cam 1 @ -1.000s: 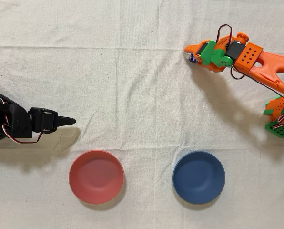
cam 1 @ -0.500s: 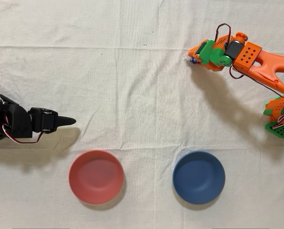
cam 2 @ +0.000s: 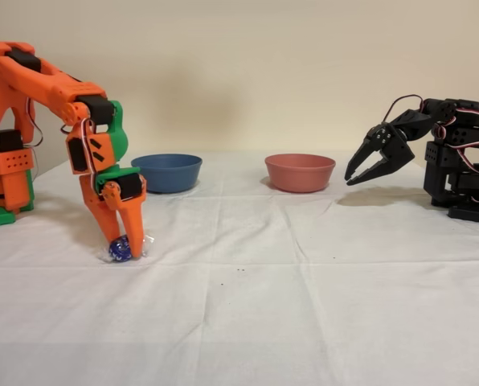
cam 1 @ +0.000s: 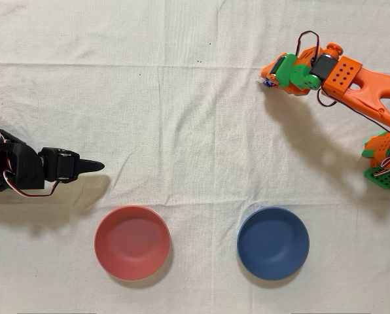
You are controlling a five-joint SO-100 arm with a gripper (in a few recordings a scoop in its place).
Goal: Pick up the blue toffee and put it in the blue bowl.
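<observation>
The blue toffee (cam 1: 267, 82) is a tiny shiny dark-blue sweet at the upper right of the overhead view. In the fixed view the blue toffee (cam 2: 119, 250) sits low on the white cloth at the left, pinched between the orange fingers. My gripper (cam 2: 124, 244) points down and is shut on it; from above my gripper (cam 1: 265, 76) covers most of the sweet. The blue bowl (cam 1: 273, 243) stands empty at the lower right in the overhead view, well away from the gripper. In the fixed view the blue bowl (cam 2: 166, 171) stands behind the arm.
A pink-red bowl (cam 1: 131, 242) stands empty to the left of the blue one in the overhead view, and the same pink-red bowl (cam 2: 300, 171) sits right of centre in the fixed view. The idle black arm (cam 1: 25, 170) rests at the left edge. The cloth is wrinkled.
The orange fingers have closed in around the toffee, and the gripper tip has drawn slightly to the right in the overhead view. The bowls and the black arm have not moved.
</observation>
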